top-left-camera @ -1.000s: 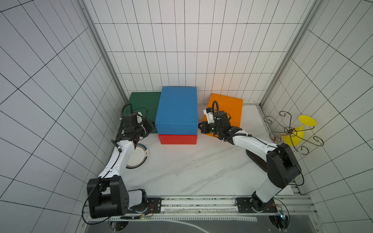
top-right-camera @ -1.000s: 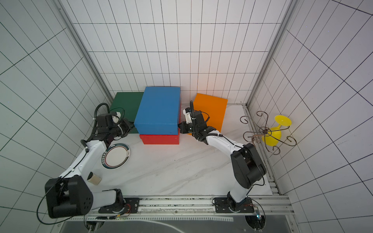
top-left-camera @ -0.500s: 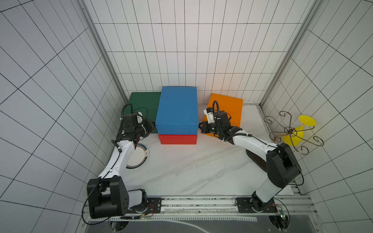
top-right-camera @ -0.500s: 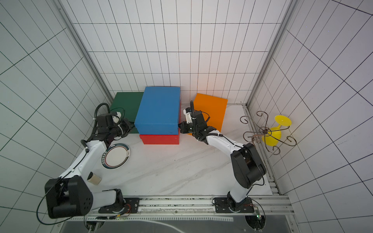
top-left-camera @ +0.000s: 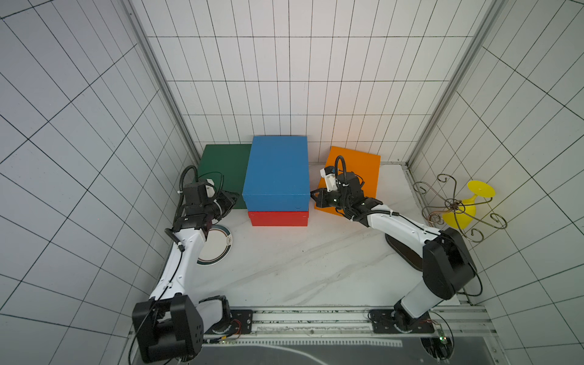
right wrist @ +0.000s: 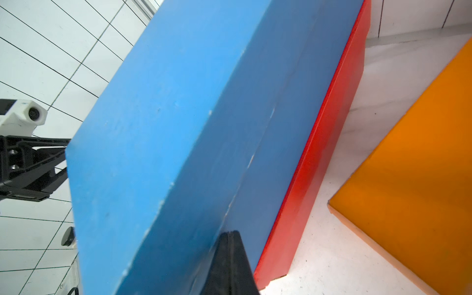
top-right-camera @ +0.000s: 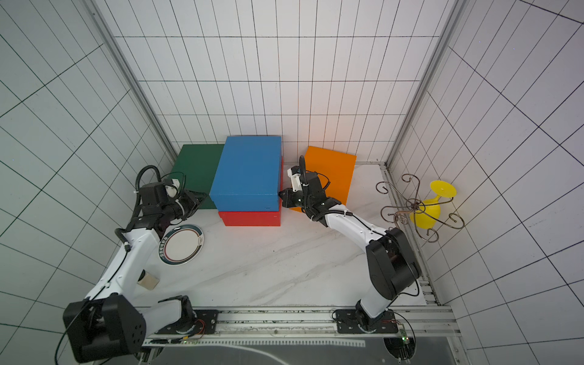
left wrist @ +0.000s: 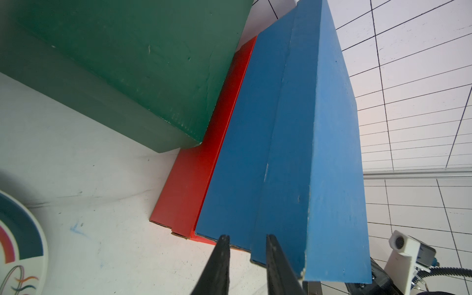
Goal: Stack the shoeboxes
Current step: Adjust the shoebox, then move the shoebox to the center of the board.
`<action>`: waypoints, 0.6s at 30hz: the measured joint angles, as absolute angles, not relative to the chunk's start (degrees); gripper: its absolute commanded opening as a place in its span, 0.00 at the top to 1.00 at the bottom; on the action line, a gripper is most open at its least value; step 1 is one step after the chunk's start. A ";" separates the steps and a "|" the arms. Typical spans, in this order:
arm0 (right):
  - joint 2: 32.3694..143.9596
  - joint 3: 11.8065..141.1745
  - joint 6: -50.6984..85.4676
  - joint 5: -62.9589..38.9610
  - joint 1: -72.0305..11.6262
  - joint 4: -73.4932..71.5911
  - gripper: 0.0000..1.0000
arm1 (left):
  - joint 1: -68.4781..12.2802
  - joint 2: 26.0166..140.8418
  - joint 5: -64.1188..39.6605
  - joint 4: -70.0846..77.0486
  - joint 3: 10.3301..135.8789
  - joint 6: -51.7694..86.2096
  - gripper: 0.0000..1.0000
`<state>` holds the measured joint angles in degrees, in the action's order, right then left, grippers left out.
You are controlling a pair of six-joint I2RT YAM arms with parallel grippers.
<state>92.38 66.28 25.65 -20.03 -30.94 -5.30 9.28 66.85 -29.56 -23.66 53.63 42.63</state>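
Blue shoebox [top-left-camera: 276,170] sits on red shoebox [top-left-camera: 278,218], rear centre of table [top-left-camera: 300,262], front ends approx. flush. Green shoebox [top-left-camera: 224,167] flat on table to their left; orange shoebox [top-left-camera: 357,170] to their right, skewed.

L gripper [top-left-camera: 232,200] is at the blue shoebox's left side near the front corner; R gripper [top-left-camera: 314,194] at its right side, same end. The box lies between the two.

Left wrist view: L gripper [left wrist: 246,236] fingers a narrow gap apart, nothing between them, tips a little short of the blue side wall. Same view shows the green shoebox's corner up against the red one's side, which both top views hide under the blue lid.

Right wrist view: R gripper [right wrist: 231,233] fingers pressed together, holding nothing, tip against the blue side wall. Also shows bare table between red and orange boxes.

Plate [top-right-camera: 181,243] lies by the L arm in both top views; a small tan object [top-right-camera: 148,279] near that arm shows in a top view only.
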 measured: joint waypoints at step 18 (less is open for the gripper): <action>100.51 74.50 12.34 17.65 -28.12 12.36 1.00 | 3.20 51.09 -20.78 -35.03 68.20 36.75 0.70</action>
<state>100.51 74.50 12.34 17.65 -28.12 12.36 3.20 51.09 -20.78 -35.03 68.20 36.75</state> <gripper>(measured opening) 0.049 0.293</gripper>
